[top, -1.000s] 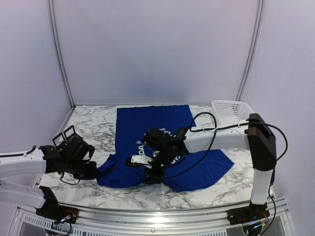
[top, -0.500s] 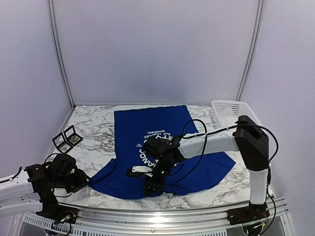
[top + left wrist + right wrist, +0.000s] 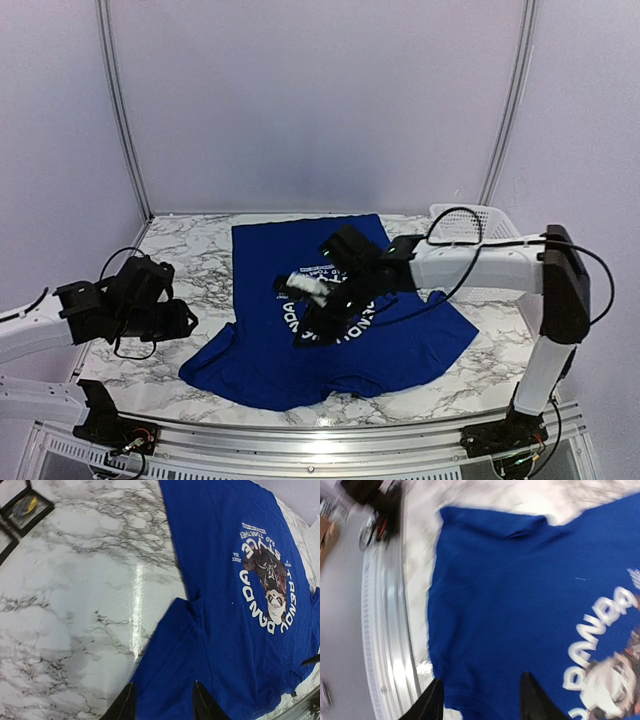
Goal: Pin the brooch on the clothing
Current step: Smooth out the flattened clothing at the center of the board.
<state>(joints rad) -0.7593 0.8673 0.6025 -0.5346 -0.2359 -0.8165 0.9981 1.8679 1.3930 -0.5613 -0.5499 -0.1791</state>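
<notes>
T-shirt [image 3: 290,245]: flat on marble table [image 3: 200,245], print up | left gripper [image 3: 162,702]: over T-shirt's sleeve edge, jaws apart, empty | right gripper [image 3: 481,700]: above T-shirt near print, jaws apart, empty | progress: no brooch seen on T-shirt; yellowish item in black case [image 3: 24,505] well apart from T-shirt, likely the brooch; pick and pin outstanding

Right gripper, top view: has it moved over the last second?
Yes. The right arm's black two-finger gripper has drawn back from the near hem of the royal-blue T-shirt, away from the aluminium front rail and toward the white lattice basket.
</notes>
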